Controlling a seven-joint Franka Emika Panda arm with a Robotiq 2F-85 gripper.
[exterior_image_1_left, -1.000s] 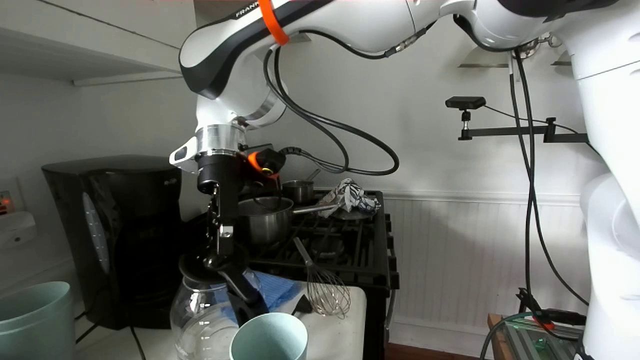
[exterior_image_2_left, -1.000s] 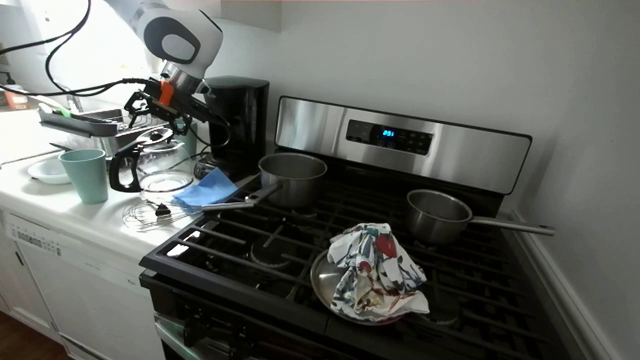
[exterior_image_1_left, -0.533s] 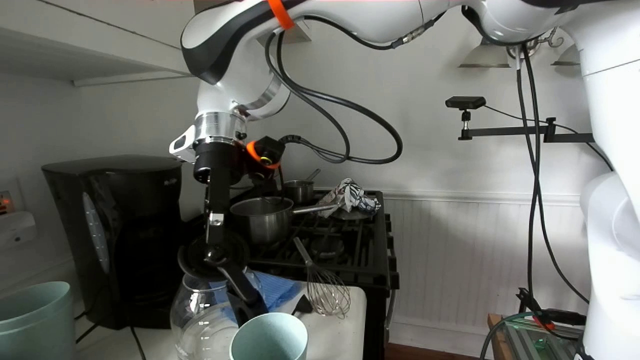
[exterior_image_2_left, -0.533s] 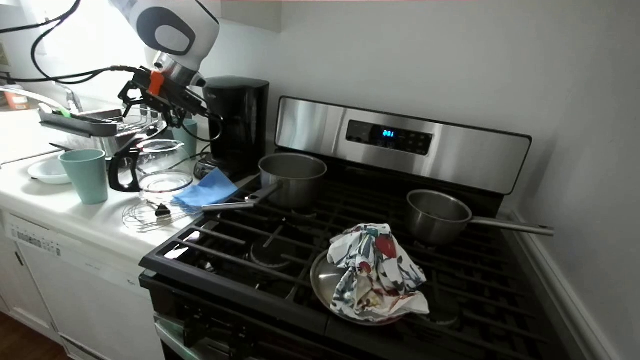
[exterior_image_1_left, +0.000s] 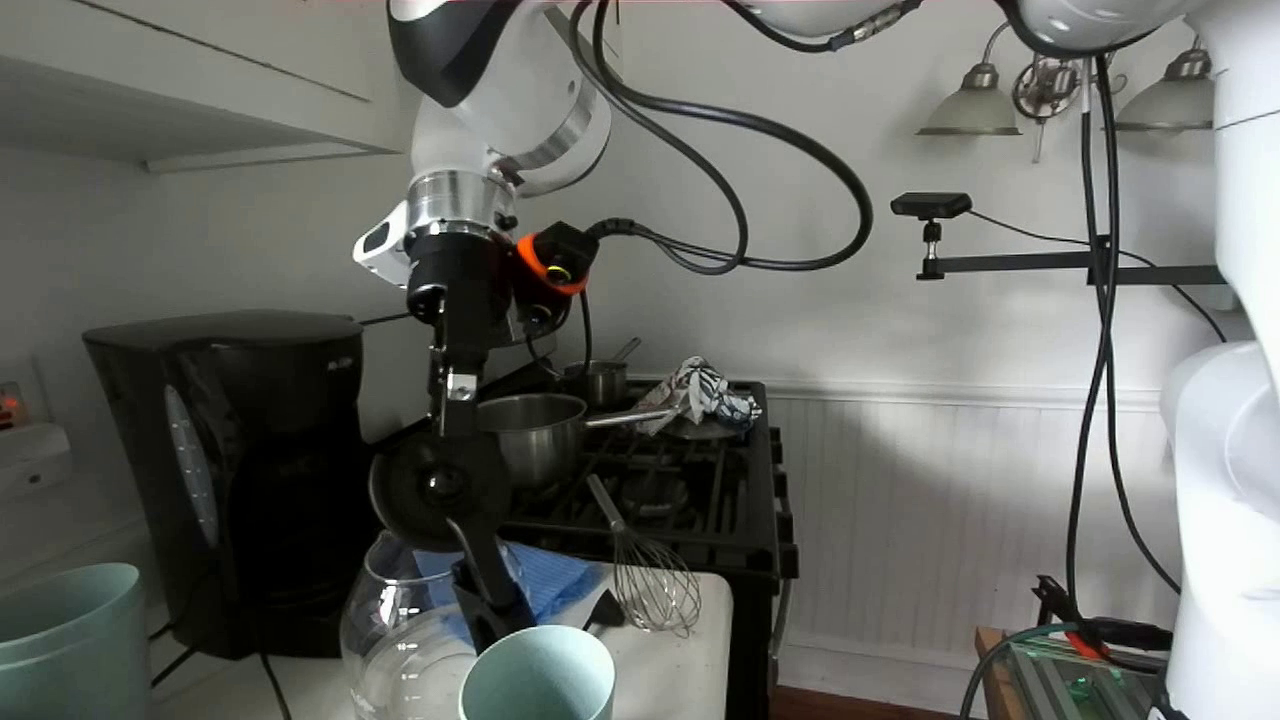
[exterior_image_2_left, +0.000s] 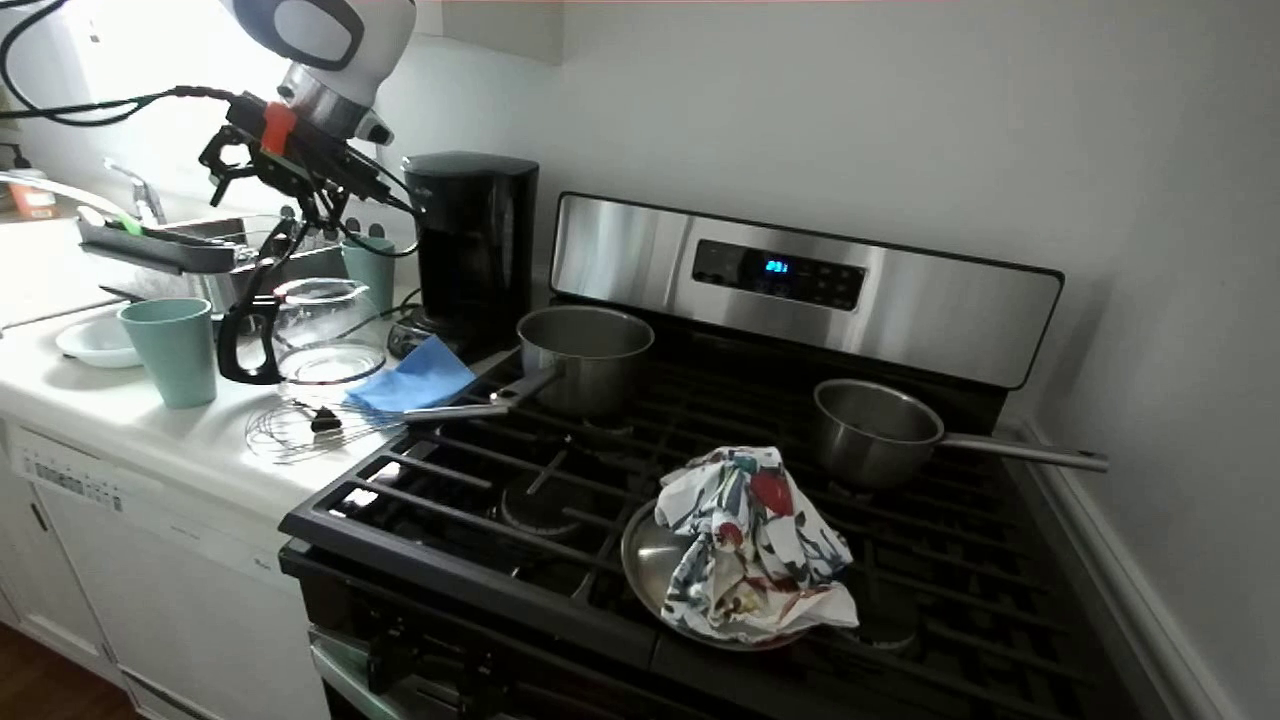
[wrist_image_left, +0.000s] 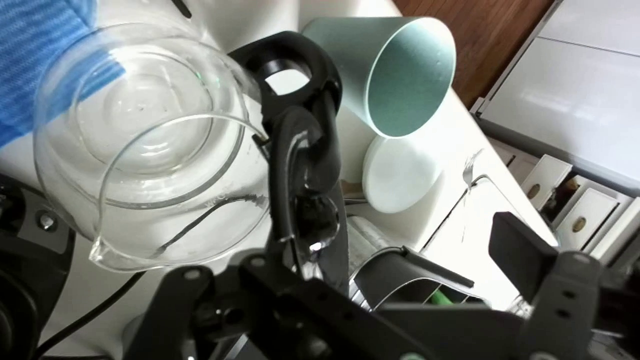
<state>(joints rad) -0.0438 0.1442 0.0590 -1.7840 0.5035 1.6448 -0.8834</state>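
One gripper (exterior_image_2_left: 272, 213), fingers spread; it sits at the raised lid (exterior_image_1_left: 420, 505) of a glass coffee pot (wrist_image_left: 160, 155). Nearby are a green cup (exterior_image_2_left: 178, 352); a blue cloth (exterior_image_2_left: 415, 376); a whisk (exterior_image_1_left: 642, 562).

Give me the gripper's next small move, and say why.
Perhaps nudge the lid gently back toward the handle: it stands raised but seems to lean slightly over the carafe, and the open gripper hangs right at the lid's upper edge.
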